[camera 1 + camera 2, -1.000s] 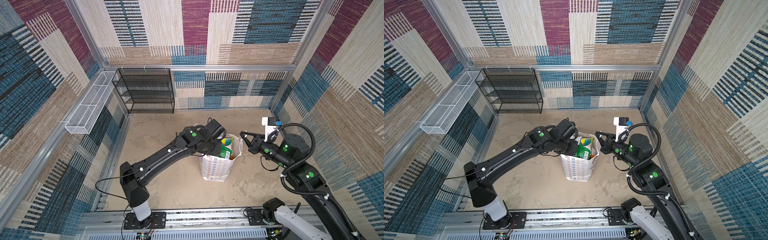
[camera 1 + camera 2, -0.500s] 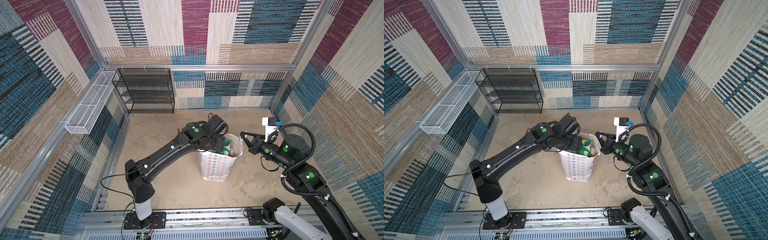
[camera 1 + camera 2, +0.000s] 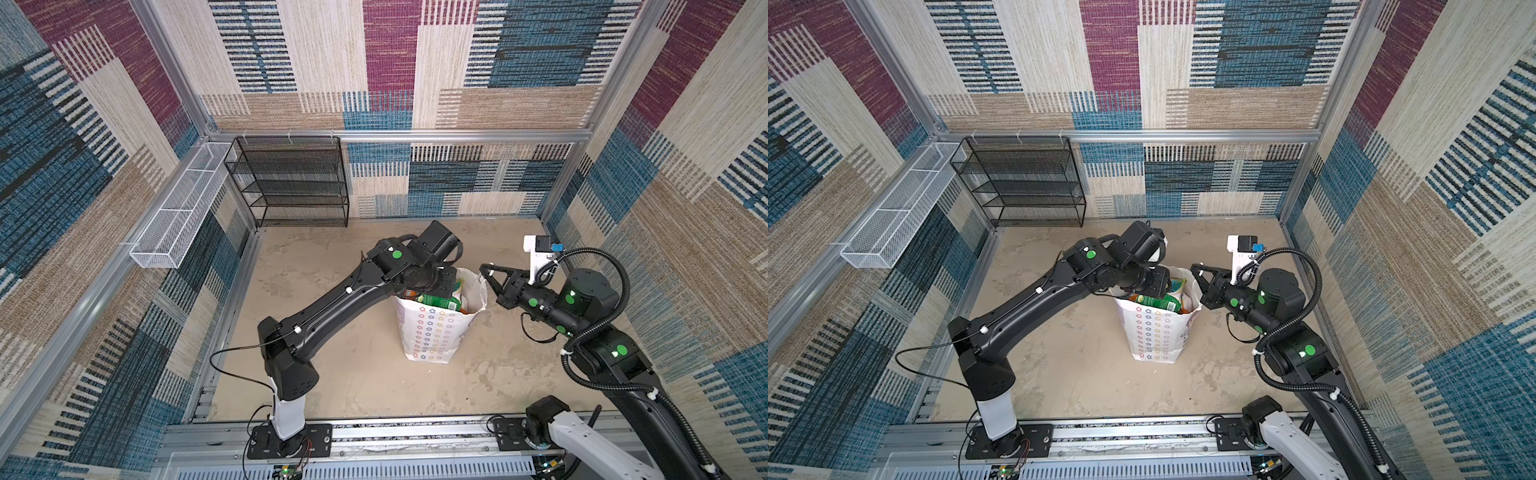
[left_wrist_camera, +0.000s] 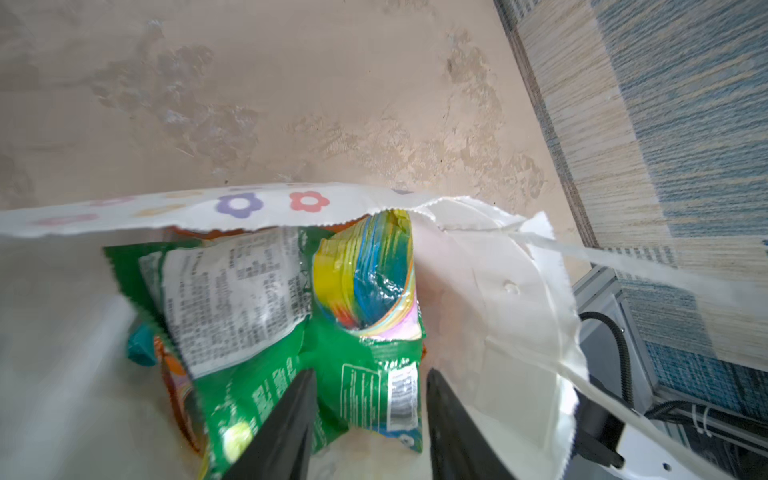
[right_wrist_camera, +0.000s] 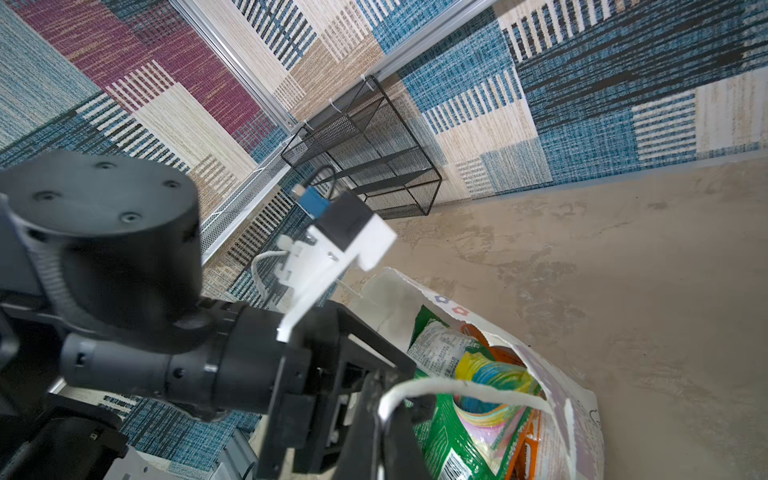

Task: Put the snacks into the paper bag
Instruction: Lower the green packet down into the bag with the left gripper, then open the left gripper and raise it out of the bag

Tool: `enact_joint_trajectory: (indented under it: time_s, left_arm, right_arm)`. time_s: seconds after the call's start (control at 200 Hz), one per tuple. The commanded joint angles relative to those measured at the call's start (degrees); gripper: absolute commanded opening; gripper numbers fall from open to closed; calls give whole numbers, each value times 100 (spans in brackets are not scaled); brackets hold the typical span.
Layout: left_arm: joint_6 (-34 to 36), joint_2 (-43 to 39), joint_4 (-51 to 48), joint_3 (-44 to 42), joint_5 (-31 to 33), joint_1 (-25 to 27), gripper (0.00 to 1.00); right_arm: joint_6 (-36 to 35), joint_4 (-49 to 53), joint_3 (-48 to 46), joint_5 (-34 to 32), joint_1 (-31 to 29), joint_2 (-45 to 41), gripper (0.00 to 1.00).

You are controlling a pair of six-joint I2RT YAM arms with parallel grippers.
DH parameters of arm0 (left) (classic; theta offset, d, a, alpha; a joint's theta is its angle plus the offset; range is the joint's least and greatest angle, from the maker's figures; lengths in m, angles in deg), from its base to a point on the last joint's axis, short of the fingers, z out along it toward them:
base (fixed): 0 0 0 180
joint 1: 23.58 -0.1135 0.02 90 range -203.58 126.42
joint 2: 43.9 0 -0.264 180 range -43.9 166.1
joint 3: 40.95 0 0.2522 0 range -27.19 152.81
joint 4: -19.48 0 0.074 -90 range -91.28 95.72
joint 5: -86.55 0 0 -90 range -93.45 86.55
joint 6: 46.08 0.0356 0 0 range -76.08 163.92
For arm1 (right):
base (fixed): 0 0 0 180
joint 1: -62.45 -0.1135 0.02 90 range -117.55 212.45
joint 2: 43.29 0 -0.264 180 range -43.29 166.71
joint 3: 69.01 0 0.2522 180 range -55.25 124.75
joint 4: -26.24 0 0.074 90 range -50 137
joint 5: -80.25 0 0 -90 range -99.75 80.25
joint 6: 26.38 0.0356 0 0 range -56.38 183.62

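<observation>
One green packet (image 4: pixel 365 374) beneath parted left fingers (image 4: pixel 286 419) | right fingers (image 5: pixel 370 440) pinching bag handle (image 5: pixel 465 386)

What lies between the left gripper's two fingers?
The left wrist view shows a green snack packet there, inside the paper bag.

A robot lab cell: aluminium frame (image 3: pixel 399 135), patterned fabric walls (image 3: pixel 390 50), base rail (image 3: pixel 415 432).
</observation>
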Motion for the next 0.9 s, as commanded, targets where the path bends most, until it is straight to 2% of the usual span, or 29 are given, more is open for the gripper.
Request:
enact_joint_trajectory:
  time_s: [0.0, 0.165, 0.285, 0.446, 0.551, 0.681, 0.761, 0.826, 0.896]
  left_arm:
    - [160, 273, -64, 51, -57, -17, 47]
    - [221, 690, -225, 101, 149, -23, 55]
    - [258, 749, -583, 664, 102, -54, 64]
    - [444, 96, -685, 1402, -47, -53, 80]
    - [709, -531, -685, 1554, -171, -61, 90]
    - [1016, -1445, -703, 1113, 47, -141, 100]
    - [1107, -2073, -664, 481, 239, -313, 99]
    - [1133, -2577, -524, -124, 294, -573, 99]
    - [1082, -3095, -255, -854, -90, -1061, 99]
  right_arm:
    - [-15, -252, 10, 9, -6, -45, 0]
    - [-32, -185, 37, -44, -5, -72, 0]
    - [-38, -211, 16, -48, -11, -60, 0]
    - [-7, -251, -33, -64, -6, -48, 0]
    - [-26, -207, 23, -124, -9, -78, 0]
    - [-29, -140, 73, -127, -10, -90, 0]
    - [-29, -112, 55, -74, -9, -106, 0]
    - [-41, -43, 55, -56, -12, -114, 0]
    - [-71, 66, 85, -57, -4, -124, 1]
